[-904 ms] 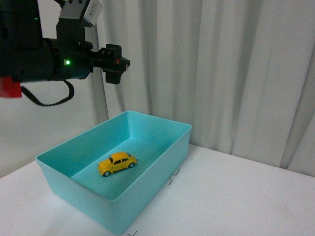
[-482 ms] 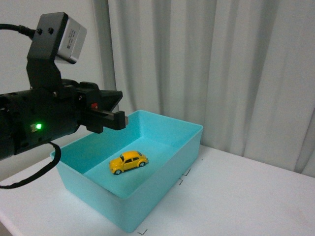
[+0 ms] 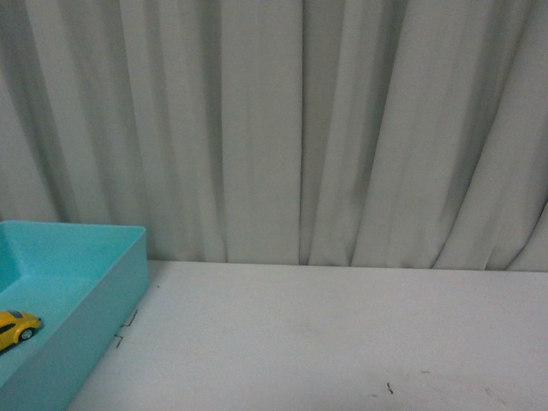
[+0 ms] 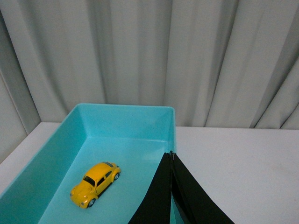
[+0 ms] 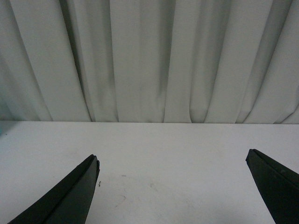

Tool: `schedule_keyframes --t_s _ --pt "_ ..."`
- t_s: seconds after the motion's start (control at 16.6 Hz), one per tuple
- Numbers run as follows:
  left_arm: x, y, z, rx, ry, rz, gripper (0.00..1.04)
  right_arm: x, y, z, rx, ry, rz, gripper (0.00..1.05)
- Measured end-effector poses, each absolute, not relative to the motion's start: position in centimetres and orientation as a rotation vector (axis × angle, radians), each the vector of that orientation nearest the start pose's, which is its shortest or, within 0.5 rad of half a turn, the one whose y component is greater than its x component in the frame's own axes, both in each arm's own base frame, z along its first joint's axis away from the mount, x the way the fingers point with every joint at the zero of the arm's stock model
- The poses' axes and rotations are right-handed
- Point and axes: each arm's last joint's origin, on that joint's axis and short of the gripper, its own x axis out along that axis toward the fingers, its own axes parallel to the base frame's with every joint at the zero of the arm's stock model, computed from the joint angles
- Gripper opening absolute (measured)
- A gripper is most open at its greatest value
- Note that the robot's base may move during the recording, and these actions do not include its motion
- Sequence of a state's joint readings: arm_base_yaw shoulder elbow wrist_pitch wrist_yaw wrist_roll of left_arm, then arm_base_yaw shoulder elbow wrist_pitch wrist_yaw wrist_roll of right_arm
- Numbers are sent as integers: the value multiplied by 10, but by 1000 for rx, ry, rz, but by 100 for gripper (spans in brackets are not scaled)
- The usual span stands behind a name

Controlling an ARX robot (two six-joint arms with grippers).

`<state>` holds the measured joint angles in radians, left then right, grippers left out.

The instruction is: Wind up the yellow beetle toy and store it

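The yellow beetle toy (image 4: 95,184) rests on its wheels on the floor of a turquoise bin (image 4: 126,108). In the front view only the toy's rear end (image 3: 15,328) shows at the left edge, inside the bin (image 3: 103,295). My left gripper (image 4: 171,154) is shut with nothing in it, hovering over the bin's near right wall, apart from the toy. My right gripper (image 5: 173,161) is open wide above bare white table, with nothing between its fingers. Neither arm shows in the front view.
A white table (image 3: 342,334) runs to a pleated grey-white curtain (image 3: 300,128) that closes off the back. Small black corner marks (image 3: 128,318) lie on the table beside the bin.
The front view has swung right: the bin and toy slid to the left edge, and the left arm that filled the left side is gone from that view.
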<state>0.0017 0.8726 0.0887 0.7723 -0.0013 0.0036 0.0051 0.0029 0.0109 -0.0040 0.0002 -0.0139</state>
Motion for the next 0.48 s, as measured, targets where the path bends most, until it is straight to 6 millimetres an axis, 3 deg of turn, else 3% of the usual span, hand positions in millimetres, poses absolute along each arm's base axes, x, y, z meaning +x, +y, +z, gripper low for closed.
schedule_keyframes --t_s 0.18,0.48 --pt "147 0 158 4 41 2 2 97 0 167 -14 -4 5 98" --pt "131 0 168 4 -1 1 2 97 0 167 -14 -5 5 98"
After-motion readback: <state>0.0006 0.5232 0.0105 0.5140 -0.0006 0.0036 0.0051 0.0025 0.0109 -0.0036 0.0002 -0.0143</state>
